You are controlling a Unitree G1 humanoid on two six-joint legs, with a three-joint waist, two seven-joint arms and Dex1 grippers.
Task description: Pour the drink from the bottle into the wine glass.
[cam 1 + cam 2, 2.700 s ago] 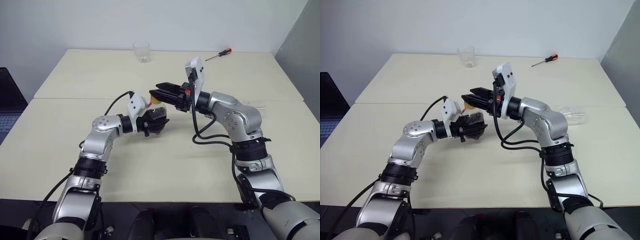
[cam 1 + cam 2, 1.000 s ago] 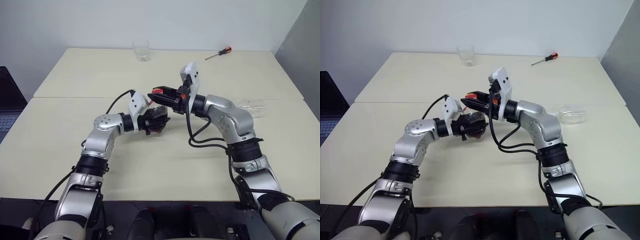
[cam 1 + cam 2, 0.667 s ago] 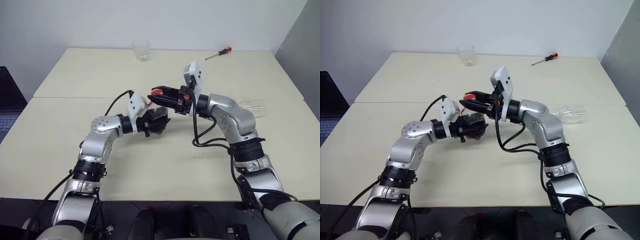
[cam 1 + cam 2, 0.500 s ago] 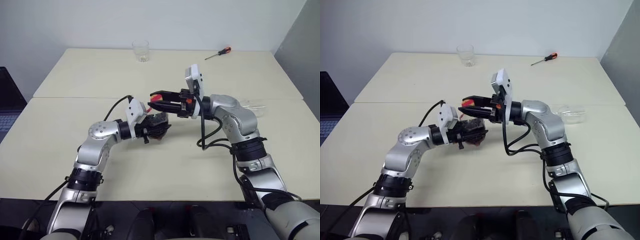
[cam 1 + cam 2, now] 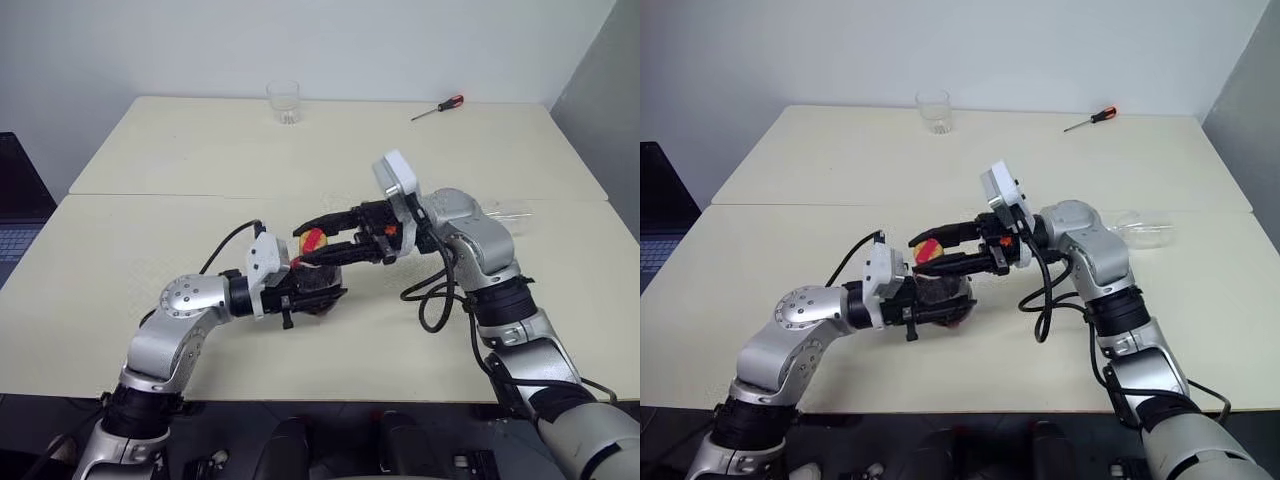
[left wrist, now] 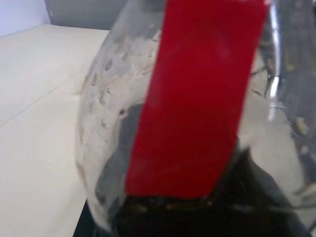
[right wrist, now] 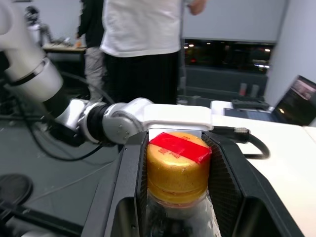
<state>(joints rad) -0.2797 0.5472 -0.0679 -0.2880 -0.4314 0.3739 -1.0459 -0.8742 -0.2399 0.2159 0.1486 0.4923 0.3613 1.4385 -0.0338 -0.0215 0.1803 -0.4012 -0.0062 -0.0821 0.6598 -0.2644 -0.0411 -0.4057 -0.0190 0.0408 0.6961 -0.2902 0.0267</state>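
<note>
At the near middle of the cream surface (image 5: 120,250), the bottle (image 5: 318,283) sits pinched by its belly in the left claw (image 5: 312,288), held above the surface with its neck pointing up and a little toward eleven o'clock. Its yellow cap (image 7: 175,172), with a red strip (image 7: 179,146) across the top, lies squarely between the two black fingers (image 7: 129,190) of the right claw (image 5: 321,243), which reaches in level from three o'clock. In the right wrist view those fingers flank the cap on both sides and look pressed against it or very nearly so; I judge the right claw to be pinching the cap. So the cap's axis runs roughly upright while the right claw's long axis crosses it sideways, and the coming move looks like a twist about that upright line, with the left claw steadying the body. The dark drink (image 5: 940,295) shows in the belly of the bottle. The wine glass (image 5: 1142,229) lies on its side on the surface at about three o'clock of the bottle, beyond the right elbow and well apart from both claws; the right arm is the nearer to it. It will need standing up before any pour. A short tumbler (image 5: 283,102) and a screwdriver (image 5: 437,107) rest at the far edge.
</note>
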